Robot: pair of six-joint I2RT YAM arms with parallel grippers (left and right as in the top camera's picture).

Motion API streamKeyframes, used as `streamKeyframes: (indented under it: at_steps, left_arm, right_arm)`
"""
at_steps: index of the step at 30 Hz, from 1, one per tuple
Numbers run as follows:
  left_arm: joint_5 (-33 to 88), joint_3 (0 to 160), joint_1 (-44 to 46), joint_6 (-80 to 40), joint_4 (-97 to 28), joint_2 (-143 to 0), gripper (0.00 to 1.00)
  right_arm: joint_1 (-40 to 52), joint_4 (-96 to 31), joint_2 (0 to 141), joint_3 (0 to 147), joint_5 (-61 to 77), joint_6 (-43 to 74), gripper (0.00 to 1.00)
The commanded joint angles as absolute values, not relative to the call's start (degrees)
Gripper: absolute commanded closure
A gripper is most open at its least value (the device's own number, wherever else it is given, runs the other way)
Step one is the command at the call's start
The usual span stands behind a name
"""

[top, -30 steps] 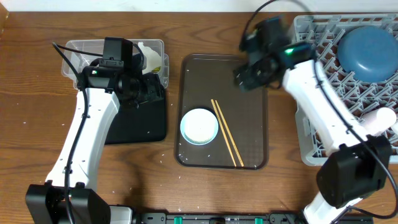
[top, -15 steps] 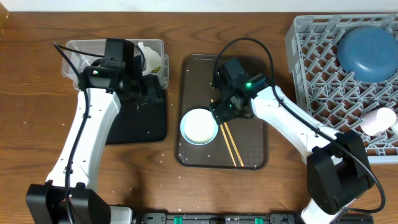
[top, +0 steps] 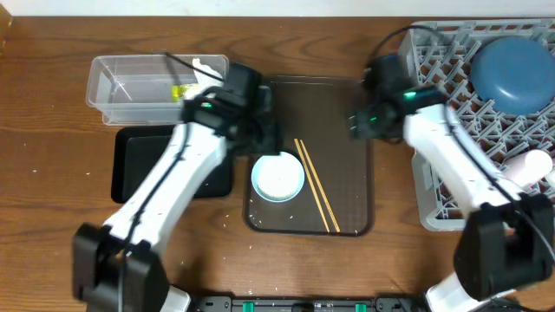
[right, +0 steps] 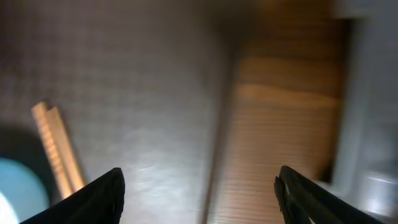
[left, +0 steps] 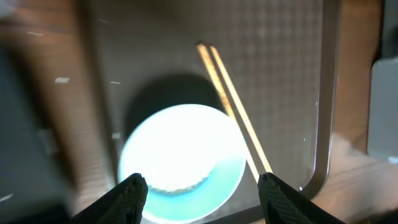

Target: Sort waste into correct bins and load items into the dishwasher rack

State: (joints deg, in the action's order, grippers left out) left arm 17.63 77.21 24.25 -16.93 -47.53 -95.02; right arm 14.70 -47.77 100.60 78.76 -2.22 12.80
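- Since half a second ago the left arm has swung off the black tray (top: 139,165) and now reaches over the brown serving tray (top: 347,221). The right arm has pulled back from the chopsticks (top: 317,186) toward the near edge of the rack (top: 434,173).
- The left fingers (left: 132,190) are spread wide and grasp nothing. In the left wrist view they hang above the small pale blue bowl (left: 181,163), one to each side of it.
- The right fingers (right: 107,190) are also spread and empty. They sit over the tray's right rim, with the chopstick tips and part of the pale blue bowl at the left edge of the wrist view.
- The bowl sits upright on the serving tray, and the chopsticks lie just beside it on its right, slanting toward the tray's front corner.
- The dark blue bowl (top: 512,71) is already in the rack. A wrapper (top: 182,90) and a tissue (top: 205,68) lie in the clear tub (top: 121,82) on the counter (top: 52,191).
- The arms seem to have traded jobs, so the left one probably takes the bowl next.
- The chopsticks lie close to the bowl's rim, and a finger coming down on that side could knock them.
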Motion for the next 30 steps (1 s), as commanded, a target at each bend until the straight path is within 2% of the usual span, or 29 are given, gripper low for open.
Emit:
streamKeyframes:
  at_steps: [1,9,14,19,21,22,26,30]
  left_arm:
    - [17.26,76.82,27.86,-19.64,-46.78,-99.13,0.39]
    - [16.10,76.82,35.40,-21.56,-44.14,-108.09,0.40]
    - [12.75,76.82,37.34,-21.56,-44.03,-111.33,0.49]
    - [12.25,76.82,37.36,-21.54,-43.13,-111.61,0.77]
    - [12.10,76.82,37.39,-21.54,-42.94,-111.63,0.81]
    - [12.12,76.82,37.45,-21.56,-42.94,-111.63,0.87]
    - [12.12,76.82,37.47,-21.56,-43.33,-111.59,0.94]
    - [12.12,76.84,37.32,-21.54,-43.38,-110.45,0.94]
  right_arm:
    - [10.35,-48.31,98.06,79.99,-3.57,13.61,0.23]
    - [6.74,-49.71,97.93,79.96,-0.54,13.04,0.24]
    - [7.35,-49.74,97.93,79.96,-0.36,13.06,0.25]
    - [8.19,-49.74,97.93,79.96,0.71,13.04,0.25]
    - [8.40,-49.76,97.93,79.96,0.89,13.04,0.25]
    - [8.47,-49.78,97.93,79.96,0.91,13.06,0.26]
    - [8.67,-49.89,97.93,79.96,0.91,13.06,0.25]
    - [8.71,-50.00,97.93,79.96,0.91,13.04,0.25]
